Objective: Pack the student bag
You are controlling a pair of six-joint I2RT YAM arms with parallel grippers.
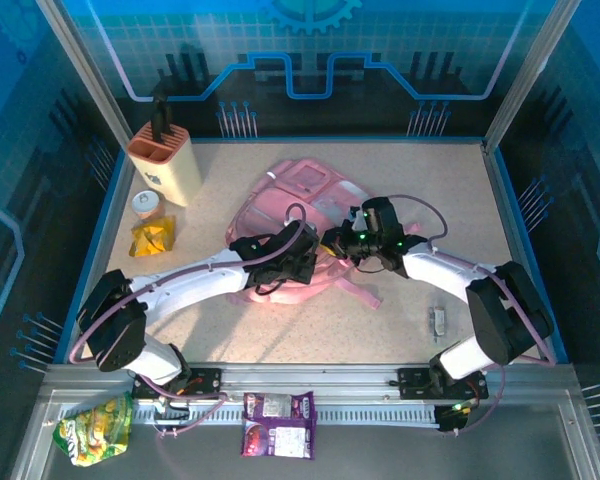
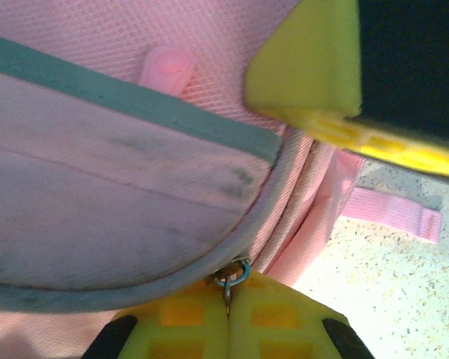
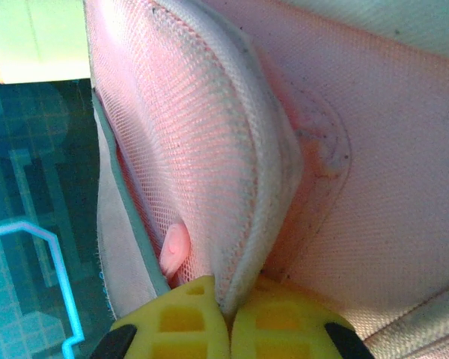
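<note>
**A:** Top external view: the large soft pink fabric student bag (image 1: 298, 188) lies at the centre of the speckled table (image 1: 310, 335), with both arms meeting over its middle. Which step is this?

**B:** Opening it, I'd judge; nothing is packed yet. The left gripper (image 2: 228, 321) has its yellow pads pressed together on the small metal zip ring (image 2: 230, 275) under the pale pocket panel. The right gripper (image 3: 228, 318) is clamped on the bag's mesh-lined fabric rim.

**A:** And next?

**B:** Probably the right lets go of the rim and takes a new grip while the left keeps hold of the ring. Pull off the zip's line and the ring could slip out.

**A:** What else is around?

**B:** There's a peach plastic holder (image 1: 170, 165) at 10 o'clock. A small lidded cup (image 1: 148, 204) and a yellow crinkled packet (image 1: 152, 238) sit at 9. A small metal object (image 1: 438, 320) lies at 4. On the near rail are a green snack bag (image 1: 95, 430) at 7 and a purple snack packet (image 1: 278, 412) at 6.

**A:** Any obstacles?

**B:** The grippers crowd each other, and a pink strap (image 1: 365, 292) trails at 5 o'clock.
</note>
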